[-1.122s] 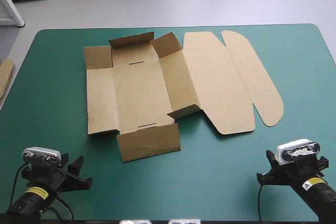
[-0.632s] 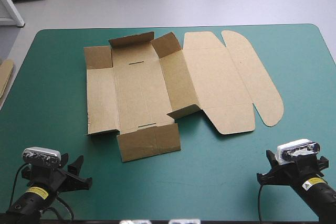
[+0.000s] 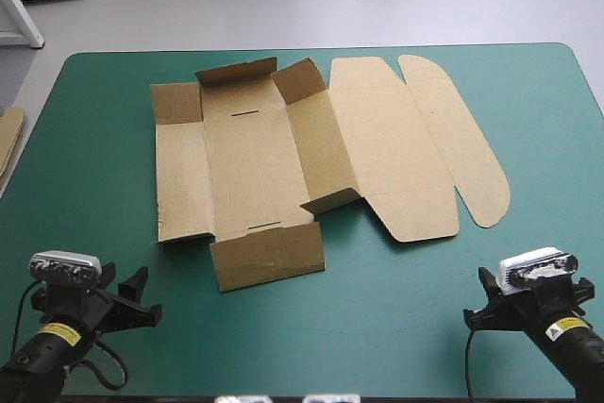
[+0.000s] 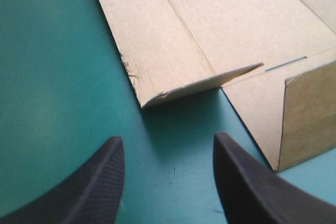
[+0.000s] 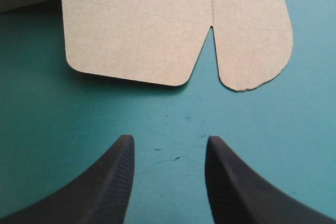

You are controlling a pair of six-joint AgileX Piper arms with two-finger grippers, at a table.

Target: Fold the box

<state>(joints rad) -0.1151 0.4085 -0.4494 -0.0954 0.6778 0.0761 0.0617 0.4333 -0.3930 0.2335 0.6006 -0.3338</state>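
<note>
Two black-fingered hands, left hand (image 4: 167,139) and right hand (image 5: 168,139), hung released and empty over the teal-green table's (image 3: 94,186) near edge. Ahead lay the mostly flat brown cardboard box (image 3: 255,167), long axis crosswise, tray end before the left hand, rounded lid flaps before the right hand.

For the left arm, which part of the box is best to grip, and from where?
The lifted flap at the box's near-left corner, coming from the near side. Its edge stands off the teal-green cover, so a finger could likely slip under; the open left gripper faces it.
</note>
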